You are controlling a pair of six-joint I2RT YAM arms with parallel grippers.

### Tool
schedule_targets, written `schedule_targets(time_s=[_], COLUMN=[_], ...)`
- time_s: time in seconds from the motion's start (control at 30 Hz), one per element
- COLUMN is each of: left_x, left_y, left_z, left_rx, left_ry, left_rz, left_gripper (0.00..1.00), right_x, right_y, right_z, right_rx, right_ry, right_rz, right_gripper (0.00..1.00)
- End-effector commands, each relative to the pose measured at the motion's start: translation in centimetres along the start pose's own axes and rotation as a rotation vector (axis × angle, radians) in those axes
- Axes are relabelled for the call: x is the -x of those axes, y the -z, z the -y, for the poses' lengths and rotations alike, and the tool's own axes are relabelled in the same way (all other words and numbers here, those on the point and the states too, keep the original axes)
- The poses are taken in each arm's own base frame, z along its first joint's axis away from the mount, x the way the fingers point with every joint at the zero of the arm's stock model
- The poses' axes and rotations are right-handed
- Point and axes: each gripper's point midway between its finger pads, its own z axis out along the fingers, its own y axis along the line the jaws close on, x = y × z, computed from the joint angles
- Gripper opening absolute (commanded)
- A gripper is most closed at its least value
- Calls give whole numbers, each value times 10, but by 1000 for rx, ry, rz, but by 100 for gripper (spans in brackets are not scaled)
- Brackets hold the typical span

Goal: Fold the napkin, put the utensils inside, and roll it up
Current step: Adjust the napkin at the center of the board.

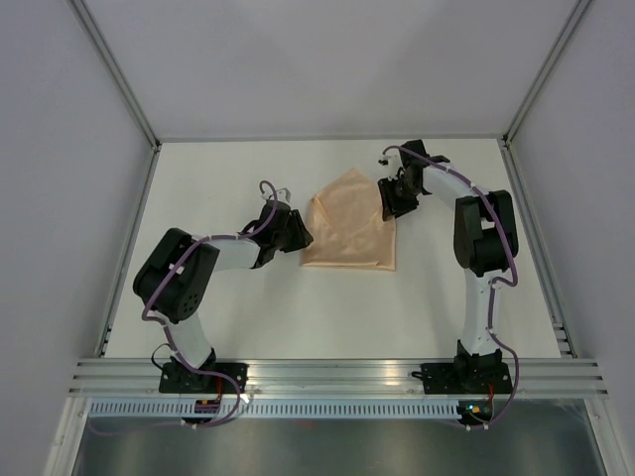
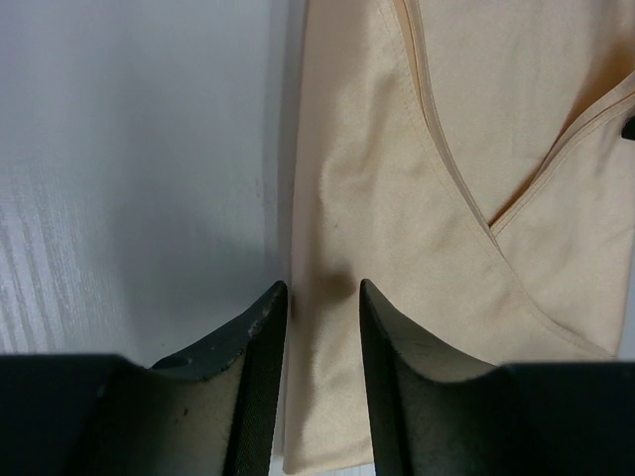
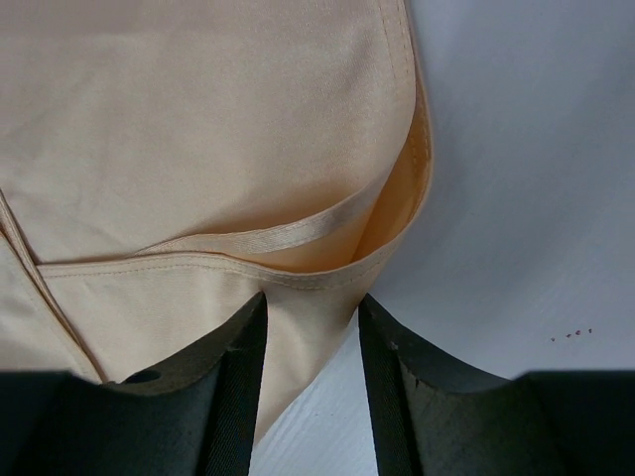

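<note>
"Top external first: what can't you make out from above?"
"Fingertips, mostly. The left gripper (image 1: 304,239) is a dark lump at the left edge of the napkin (image 1: 347,230). The right gripper (image 1: 393,210) is another at its right edge, toward the far end. From up there I can't tell how either pair of fingers stands."
"And the wrist views?"
"Clearer. In the left wrist view the fingers (image 2: 260,367) are spread, with the cloth's side edge running into the gap. In the right wrist view the fingers (image 3: 238,387) are spread too, and a folded edge lies between them with its layers gaping slightly."
"Where does the napkin lie?"
"About the middle of the table (image 1: 248,317), a little toward the far edge, between the two arms. It's folded with the flaps overlapping, a peak pointing at the far edge and a straight side facing the near one. Whatever is under the flaps is hidden, and both wrist views cut the cloth off. There's a small dark bit (image 2: 628,127) at the right rim of the left wrist view that I can't identify."
"The surface?"
"White, faintly grained close up, with tiny dark specks (image 3: 571,334) on the bare part beside the cloth. A ribbed metal rail (image 1: 337,375) along the near edge carries both bases. Pale grey walls (image 1: 327,59) close three sides, with slim metal posts (image 1: 114,69) at the far corners."
</note>
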Motion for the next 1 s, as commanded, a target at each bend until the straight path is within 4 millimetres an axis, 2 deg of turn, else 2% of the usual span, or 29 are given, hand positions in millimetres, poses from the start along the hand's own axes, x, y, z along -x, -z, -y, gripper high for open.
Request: schedule_targets(time_s=[0.0,0.13,0.27,0.3,0.33,0.37,0.43,0.47,0.53,0.57,0.6,0.63,0.67,0.7,0.73,0.77,0.83,0.87,0.9,0.97], left_x=[-3,12,24,25,29,32,38,44,51,56,58,60,63,69,73,76,86,84,87,86], left_y=[12,20,31,33,36,37,39,41,43,46,48,51,54,60,66,71,87,90,96,101], left_z=[-14,-6,0,-1,3,6,10,16,23,25,26,27,29,33,36,39,47,42,44,40], left_rx=[61,40,28,27,16,8,-4,-21,-41,-42,-43,-50,-54,-63,-69,-75,-101,-85,-90,-73], left_ry=[10,-15,-37,-39,-48,-52,-54,-47,-40,-33,-26,-23,-26,-30,-36,-58,-64,-58,-52,-55], left_rz=[-1,26,64,69,83,89,106,123,146,165,176,184,195,211,220,224,263,262,276,278], left_gripper=[42,47,49,49,49,49,49,49,49,49,49,49,49,50,50,50,52,52,52,53], right_x=[22,38,40,45,39,41,32,36,22,27,7,3,10,-7,-11,-12,-25,-22,-28,-35], right_y=[26,53,74,88,91,103,108,120,119,130,120,120,130,118,116,116,107,107,103,98], right_z=[-3,0,-4,-5,-4,-8,-14,-21,-31,-41,-43,-43,-46,-51,-58,-79,-94,-105,-108,-125], right_rx=[-25,-70,-83,-94,-97,-95,-65,-54,-25,-29,-27,-48,-87,-118,-129,-116,-101,-102,-102,-49], right_ry=[15,59,104,123,153,179,240,276,367,419,438,467,520,558,588,658,714,751,770,806], right_rz=[63,112,126,162,159,183,183,222,209,260,232,245,311,268,268,278,266,297,285,276], right_gripper=[49,55,57,58,59,59,59,60,59,59,59,60,60,60,60,60,60,60,60,60])
